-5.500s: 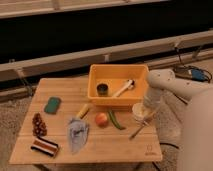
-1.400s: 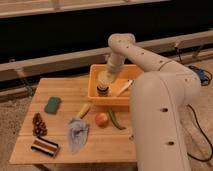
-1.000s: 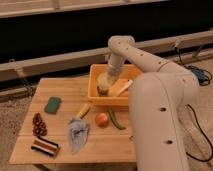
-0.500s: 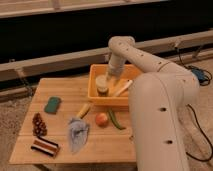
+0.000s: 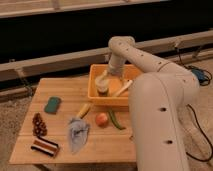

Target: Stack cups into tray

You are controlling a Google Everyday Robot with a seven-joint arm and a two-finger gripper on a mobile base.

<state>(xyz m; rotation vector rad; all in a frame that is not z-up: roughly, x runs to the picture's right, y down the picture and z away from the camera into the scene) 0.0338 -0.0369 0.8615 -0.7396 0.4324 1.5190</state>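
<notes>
The yellow-orange tray [image 5: 111,102] stands at the back right of the wooden table. Inside it, at the left, stands the dark cup [image 5: 102,91]. The cream cup [image 5: 102,80] sits right on top of it, in or just above its mouth. My gripper [image 5: 108,74] reaches down into the tray from the back and is at the cream cup's upper right side. The arm hides part of the tray's back wall.
A white utensil [image 5: 123,88] lies in the tray to the right of the cups. On the table lie a green sponge [image 5: 52,104], a yellow item [image 5: 83,110], an orange fruit [image 5: 102,119], a green pod [image 5: 115,120], a grey cloth [image 5: 77,134], dark grapes [image 5: 38,125] and a striped item [image 5: 45,146].
The arm has swung from the table's right side, where the cream cup stood, to the tray's left part over the dark cup. Over the last second it has barely moved.
</notes>
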